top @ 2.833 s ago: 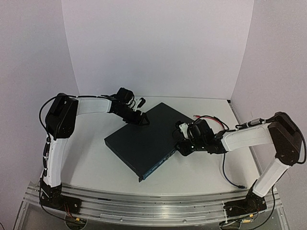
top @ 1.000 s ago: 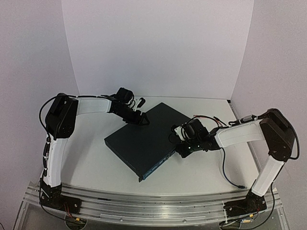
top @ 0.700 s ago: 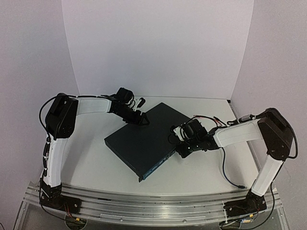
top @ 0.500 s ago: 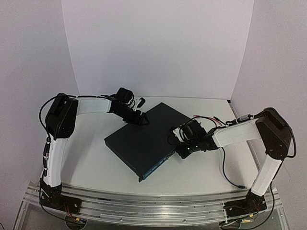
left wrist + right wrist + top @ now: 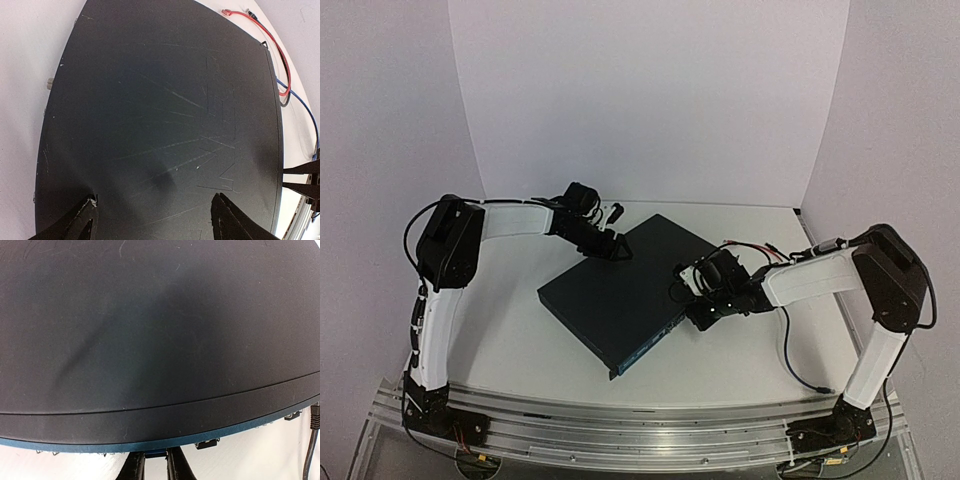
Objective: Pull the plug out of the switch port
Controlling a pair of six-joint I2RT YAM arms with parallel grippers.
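1. Plug: a small blue piece, judged seated in the socket face of the switch. That face looks toward the right arm, so the pull runs straight out.
2. Right gripper: level at the face, jaws nearly closed, pinching the plug.
3. Left gripper: jaws spread, holding nothing, tips over the switch's top, by the middle of its back-left edge.

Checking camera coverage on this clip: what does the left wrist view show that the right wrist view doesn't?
Left wrist only: the left gripper open over the switch's scratched top, plus a red cable and a blue cable beside it. Right wrist only: the port face, with a small blue plug pinched by the right gripper. Both: the switch's dark top and the right gripper's fingertips.
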